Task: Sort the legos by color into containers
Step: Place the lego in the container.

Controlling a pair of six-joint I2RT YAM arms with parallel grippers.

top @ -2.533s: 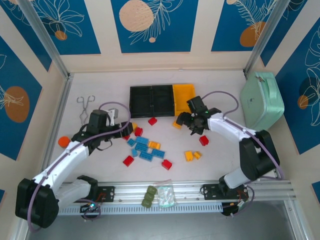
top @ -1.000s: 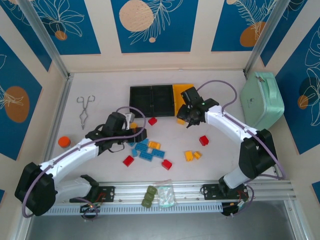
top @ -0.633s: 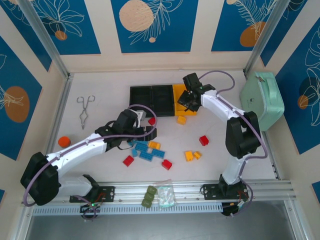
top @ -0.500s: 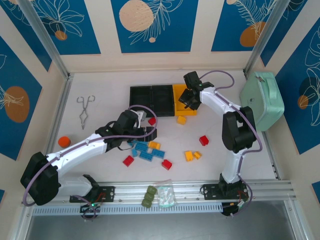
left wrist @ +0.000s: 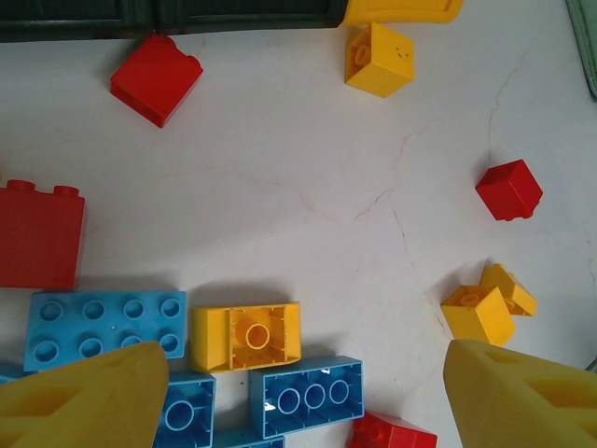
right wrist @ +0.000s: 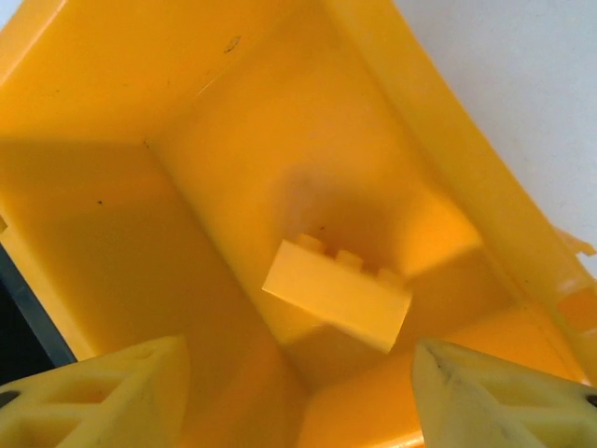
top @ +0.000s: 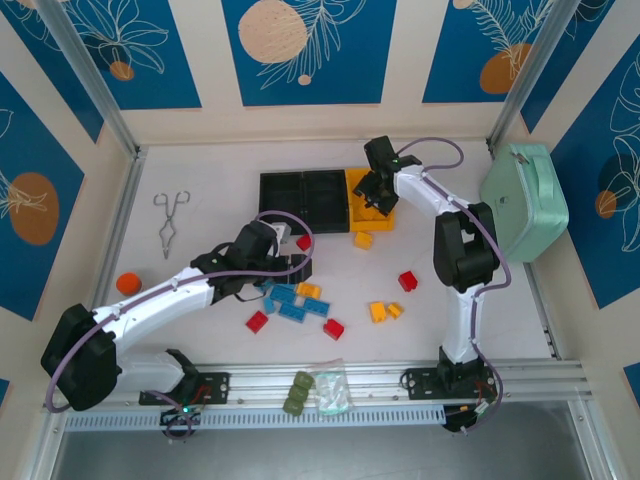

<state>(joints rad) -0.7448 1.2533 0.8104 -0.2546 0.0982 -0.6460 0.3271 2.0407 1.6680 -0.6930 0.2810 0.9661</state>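
Barely begun: containers sit at the back, black two looking empty (hard to be sure). Right gripper, jaws apart, hangs over yellow bin, one yellow brick loose inside. Left gripper, spread and empty, above the unsorted legos.

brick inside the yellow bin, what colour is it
The brick is yellow, like the bin around it; clearest in the right wrist view.
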